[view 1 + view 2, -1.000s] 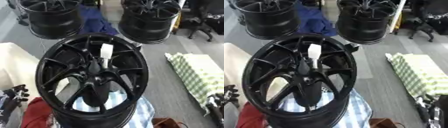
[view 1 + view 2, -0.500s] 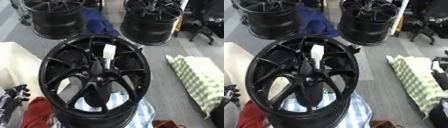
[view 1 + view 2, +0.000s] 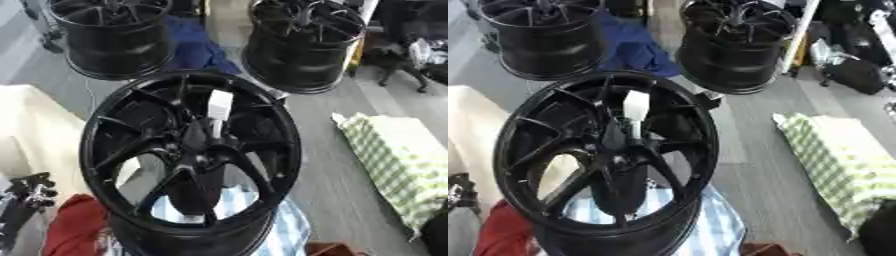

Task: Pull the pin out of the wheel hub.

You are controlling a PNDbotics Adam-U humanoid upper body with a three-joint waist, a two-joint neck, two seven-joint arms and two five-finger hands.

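Left eye view: whole scene shifted since half a second ago, so camera moved, not the things. Black wheel [image 3: 191, 155] lying face up at centre, over a blue striped cloth [image 3: 280, 227]. White pin [image 3: 218, 111] still standing in the hub, long axis near upright, broad flat top leaning slightly toward the far side, narrow stem down beside the hub centre. Left hand [image 3: 26, 197] at lower left edge, well apart from the pin, dark fingers raised and relaxed, holding nothing, placed much as before. Two more black wheels [image 3: 114, 35] behind. Green checked cloth [image 3: 398, 165] at right.

Right eye view: pin [image 3: 635, 107] in the same stance. Left hand [image 3: 458, 192] barely showing at the left edge. A dark shape at lower right corner; cannot tell whether it is the right hand or how its fingers stand.
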